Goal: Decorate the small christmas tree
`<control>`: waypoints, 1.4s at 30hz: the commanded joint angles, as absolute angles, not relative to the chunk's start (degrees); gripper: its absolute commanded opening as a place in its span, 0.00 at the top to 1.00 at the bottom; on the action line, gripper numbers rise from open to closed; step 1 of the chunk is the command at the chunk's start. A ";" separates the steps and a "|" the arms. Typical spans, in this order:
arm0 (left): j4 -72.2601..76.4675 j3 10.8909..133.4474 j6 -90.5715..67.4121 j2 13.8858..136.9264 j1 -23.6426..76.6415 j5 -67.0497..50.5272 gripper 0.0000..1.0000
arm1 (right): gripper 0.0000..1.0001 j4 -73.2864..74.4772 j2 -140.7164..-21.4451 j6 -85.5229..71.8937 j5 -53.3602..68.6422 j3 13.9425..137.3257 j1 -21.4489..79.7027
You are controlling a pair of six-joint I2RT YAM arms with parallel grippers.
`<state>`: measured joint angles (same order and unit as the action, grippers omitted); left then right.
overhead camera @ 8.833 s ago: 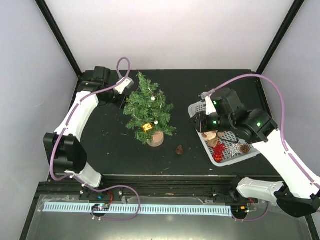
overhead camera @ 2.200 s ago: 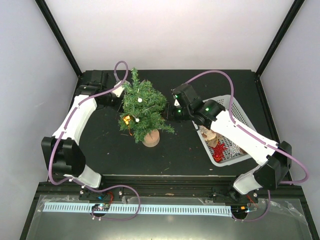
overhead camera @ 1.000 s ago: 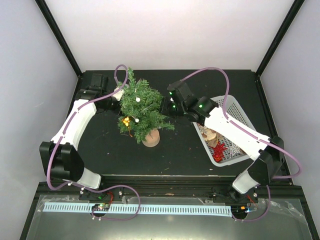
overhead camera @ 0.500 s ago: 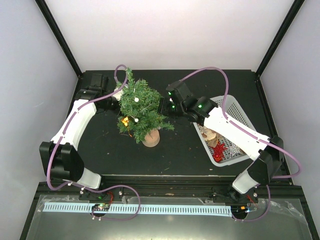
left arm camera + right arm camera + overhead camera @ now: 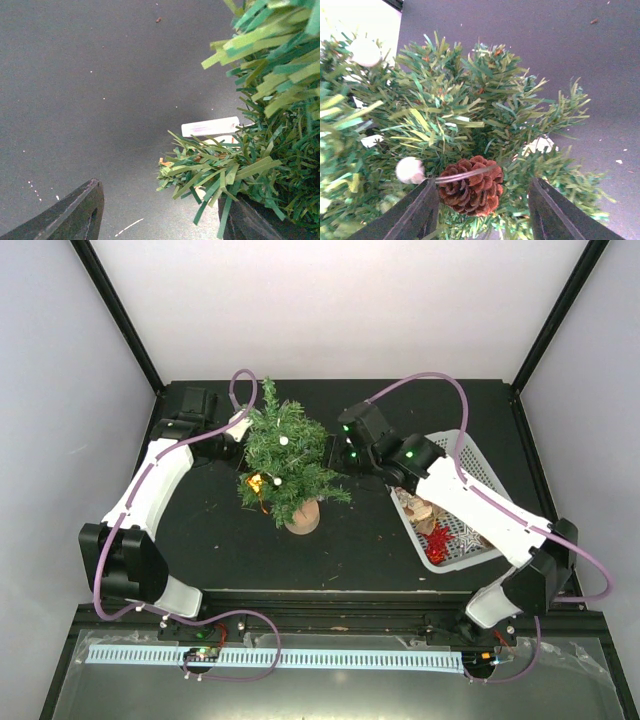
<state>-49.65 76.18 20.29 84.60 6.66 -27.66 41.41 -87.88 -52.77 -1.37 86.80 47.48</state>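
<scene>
Pinecone, scaly, among bristly tree needles

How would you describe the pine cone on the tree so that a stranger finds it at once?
Start at the tree and go to the branches in front of the right gripper. A pine cone sits there beside a white ball; it alone is brown and scaly, with a thin loop across it.

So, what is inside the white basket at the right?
A red star, a silver star and brown pieces lie in the basket. The right arm covers its middle.
</scene>
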 commanded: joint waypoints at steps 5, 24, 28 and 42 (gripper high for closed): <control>-50.26 78.72 20.36 83.76 7.12 -26.40 0.37 | 0.47 41.79 -80.79 -51.92 -7.01 87.01 46.98; -68.53 83.16 34.81 72.11 -0.77 -28.19 0.51 | 0.48 51.32 -67.62 -50.25 -12.82 79.01 45.83; -76.44 77.02 44.61 65.42 -0.76 -32.42 0.52 | 0.48 51.48 -65.45 -50.47 -12.34 75.99 45.95; -70.97 68.87 47.16 60.97 1.41 -38.47 0.45 | 0.49 51.60 -66.19 -52.37 -9.42 75.63 45.89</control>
